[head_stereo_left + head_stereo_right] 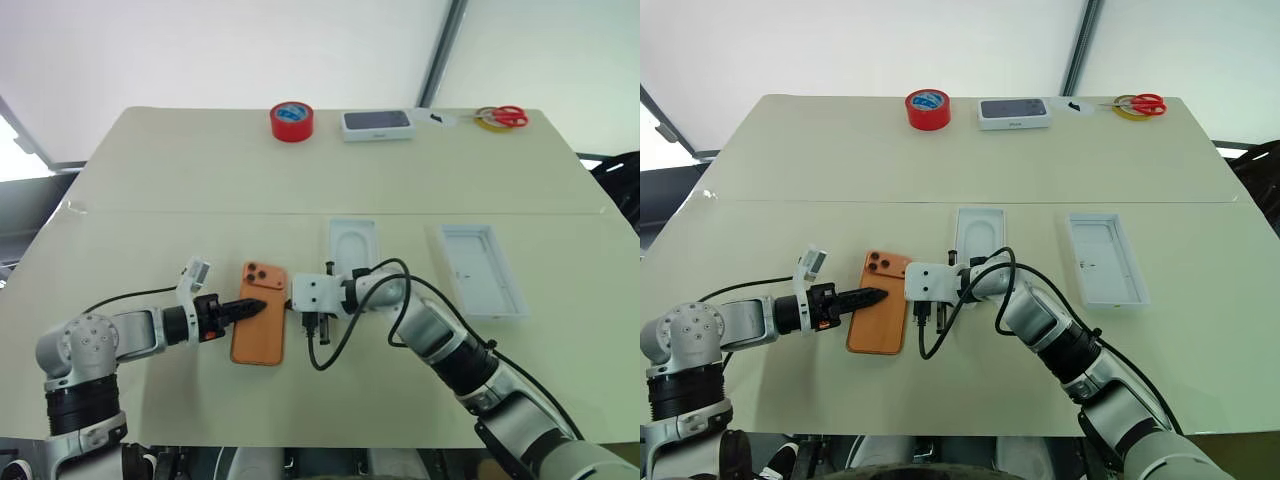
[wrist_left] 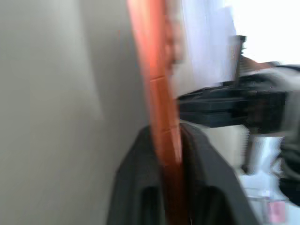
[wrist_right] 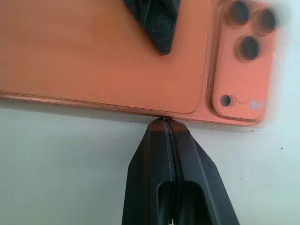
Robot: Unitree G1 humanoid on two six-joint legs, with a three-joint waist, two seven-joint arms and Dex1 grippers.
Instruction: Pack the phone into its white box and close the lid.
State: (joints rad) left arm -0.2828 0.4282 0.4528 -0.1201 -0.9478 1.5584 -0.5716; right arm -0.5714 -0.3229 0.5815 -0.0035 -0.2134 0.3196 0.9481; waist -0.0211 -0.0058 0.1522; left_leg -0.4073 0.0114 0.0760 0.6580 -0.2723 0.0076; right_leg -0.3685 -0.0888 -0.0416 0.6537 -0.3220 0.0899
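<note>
The orange phone (image 1: 262, 335) lies back up just above the table, camera block at its far end. My left gripper (image 1: 258, 305) reaches in from the left and is closing on the phone's left edge; the left wrist view shows the phone (image 2: 157, 84) edge-on between the two fingers (image 2: 136, 187). My right gripper (image 3: 165, 121) is shut, holds nothing, and its tips touch the phone's right edge (image 3: 93, 56). The white box (image 1: 352, 245) with its moulded insert lies just beyond the right gripper. The lid (image 1: 480, 270) lies open side up further right.
At the table's far edge stand a red tape roll (image 1: 291, 121), a closed white box with a dark phone picture (image 1: 377, 123), and red-handled scissors (image 1: 505, 117) beside a yellow tape ring. A black cable (image 1: 335, 350) loops from my right wrist near the phone.
</note>
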